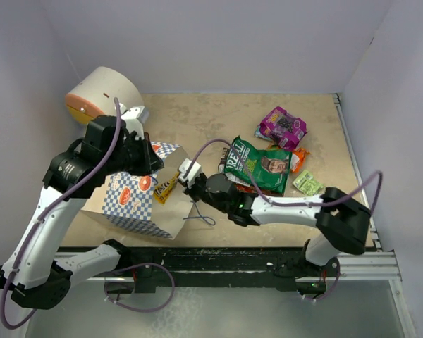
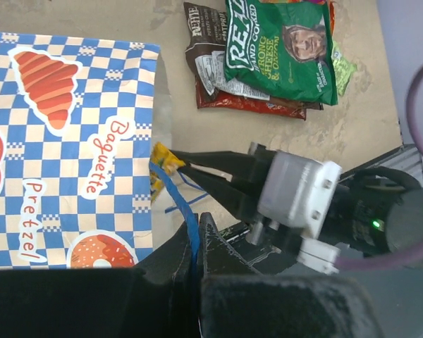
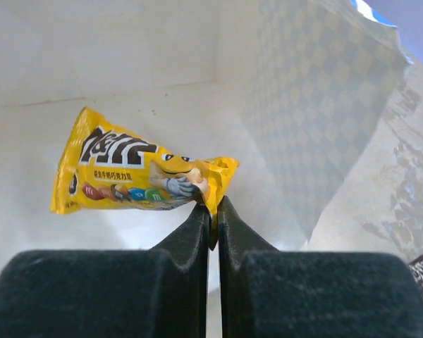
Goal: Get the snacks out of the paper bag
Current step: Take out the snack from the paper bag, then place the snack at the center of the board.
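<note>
Paper bag (image 1: 137,201) was laid on its side on the bench (image 1: 218,113), mouth towards the right arm, presumably so packets could be drawn out sideways. One blue cord handle (image 2: 187,211) was pinched in the fully closed left jaws, judged to anchor the bag and hold the mouth up. The yellow M&M's packet (image 3: 137,172) was clamped by its end seam in the right jaws, closed almost flat on the foil. It hung in the bag mouth, not yet clear.

Counted:
- one cream cylinder (image 1: 106,95)
- one paper bag
- outside, grouped right of centre, close beside the bag:
  - one green crisp bag (image 1: 261,165)
  - one purple pouch (image 1: 283,125)
  - one brown Kettle packet (image 2: 204,49)
  - one orange packet (image 1: 300,156)
  - one light-green packet (image 1: 308,183)
- a red edge under the pile could not be confirmed as separate
- one M&M's packet; no others were seen inside
- two cord handles
</note>
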### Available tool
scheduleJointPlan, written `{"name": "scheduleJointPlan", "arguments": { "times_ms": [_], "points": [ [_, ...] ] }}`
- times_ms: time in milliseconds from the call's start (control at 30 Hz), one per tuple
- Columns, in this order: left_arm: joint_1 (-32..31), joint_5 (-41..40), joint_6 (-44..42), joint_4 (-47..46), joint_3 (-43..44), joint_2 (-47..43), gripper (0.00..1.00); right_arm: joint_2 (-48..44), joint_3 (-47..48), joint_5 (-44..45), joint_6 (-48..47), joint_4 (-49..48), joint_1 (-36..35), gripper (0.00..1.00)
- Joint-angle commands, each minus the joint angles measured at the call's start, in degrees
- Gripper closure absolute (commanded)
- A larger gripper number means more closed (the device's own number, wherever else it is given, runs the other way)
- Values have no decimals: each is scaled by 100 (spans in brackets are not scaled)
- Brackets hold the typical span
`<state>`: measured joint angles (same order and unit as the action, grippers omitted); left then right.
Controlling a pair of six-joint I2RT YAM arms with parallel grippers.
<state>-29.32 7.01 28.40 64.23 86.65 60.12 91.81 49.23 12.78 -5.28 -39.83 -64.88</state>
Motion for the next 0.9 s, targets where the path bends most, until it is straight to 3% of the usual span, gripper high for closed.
{"name": "scheduleJointPlan", "arguments": {
  "times_ms": [0, 300, 467, 567, 867],
  "points": [
    [5, -57, 538, -448, 98, 110, 100, -1074, -15, -206, 594, 1367, -38, 100],
    [6, -348, 763, -240, -29, 137, 100, -3079, 479, 882, 1422, 4186, -32, 100],
    [5, -634, 763, -100, -34, 142, 100, -3363, 1194, 2515, 1844, 5645, 93, 100],
    [5, -757, 754, -36, 7, 103, 100, -3264, 1435, 2621, 2078, 6195, 727, 100],
    [5, -848, 478, 206, 185, 192, 100, -2935, 1211, 1922, 2939, 6171, 2872, 100]
  ]
}}
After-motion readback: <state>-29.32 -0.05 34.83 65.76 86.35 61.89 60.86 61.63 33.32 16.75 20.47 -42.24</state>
